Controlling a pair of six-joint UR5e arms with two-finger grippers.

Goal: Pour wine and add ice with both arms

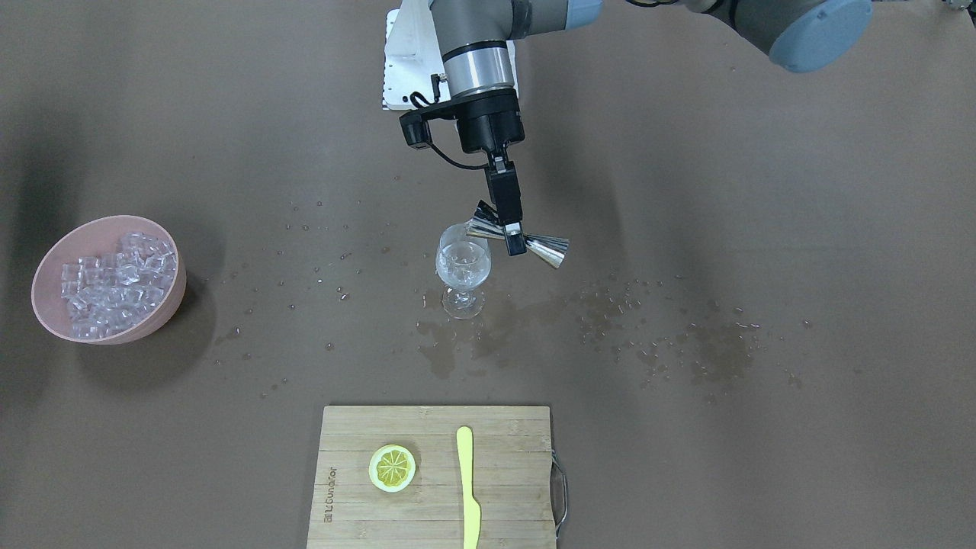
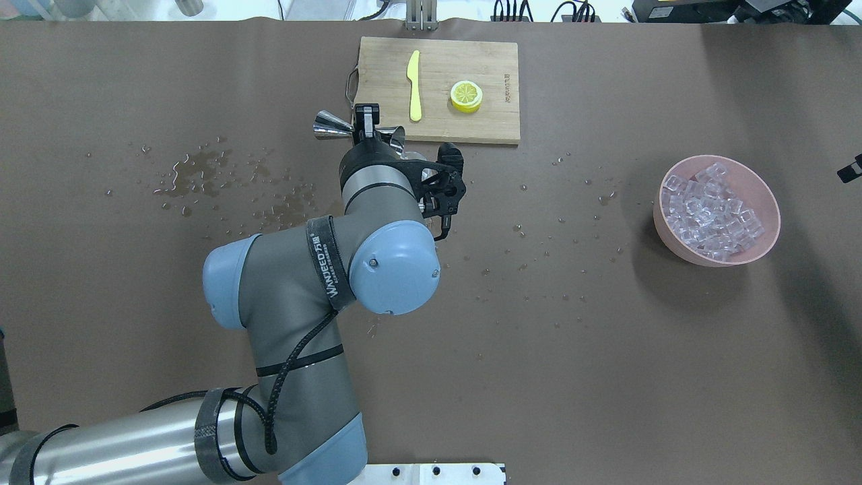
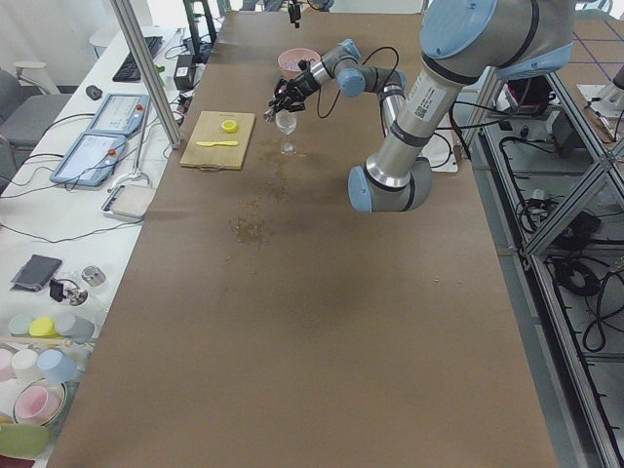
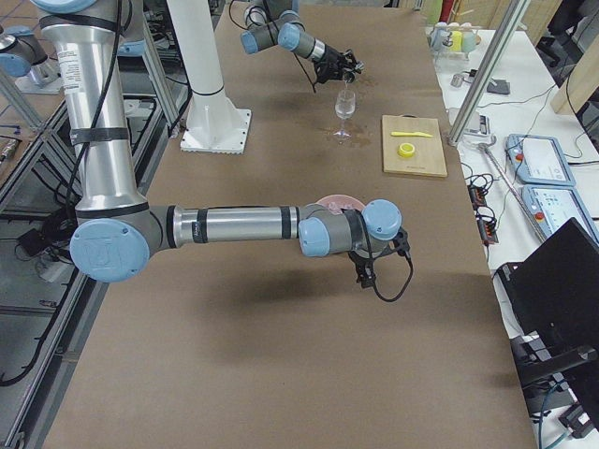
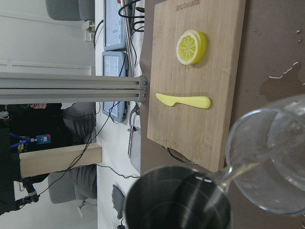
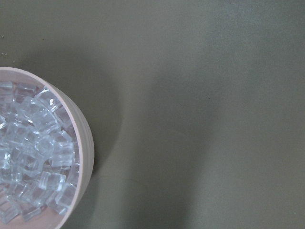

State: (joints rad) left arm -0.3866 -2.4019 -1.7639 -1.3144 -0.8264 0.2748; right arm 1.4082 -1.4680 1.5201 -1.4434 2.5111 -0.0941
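Note:
My left gripper (image 1: pixel 512 232) is shut on the waist of a steel double-cone jigger (image 1: pixel 546 249). It holds the jigger tipped sideways over the rim of a clear wine glass (image 1: pixel 463 267) that stands mid-table. In the left wrist view a thin clear stream of wine (image 5: pixel 237 170) runs from the jigger (image 5: pixel 178 198) into the glass (image 5: pixel 279 162). The ice (image 1: pixel 114 282) fills a pink bowl (image 1: pixel 107 219). The right wrist view looks down on the ice (image 6: pixel 28 157) and shows no fingers. My right gripper (image 4: pixel 363 271) hangs beside the bowl; I cannot tell if it is open.
A bamboo cutting board (image 1: pixel 503 503) bears a lemon slice (image 1: pixel 392 467) and a yellow knife (image 1: pixel 468 488). Wet patches and droplets (image 1: pixel 686 343) lie around the glass. A white bracket (image 1: pixel 400 69) stands at the robot's base.

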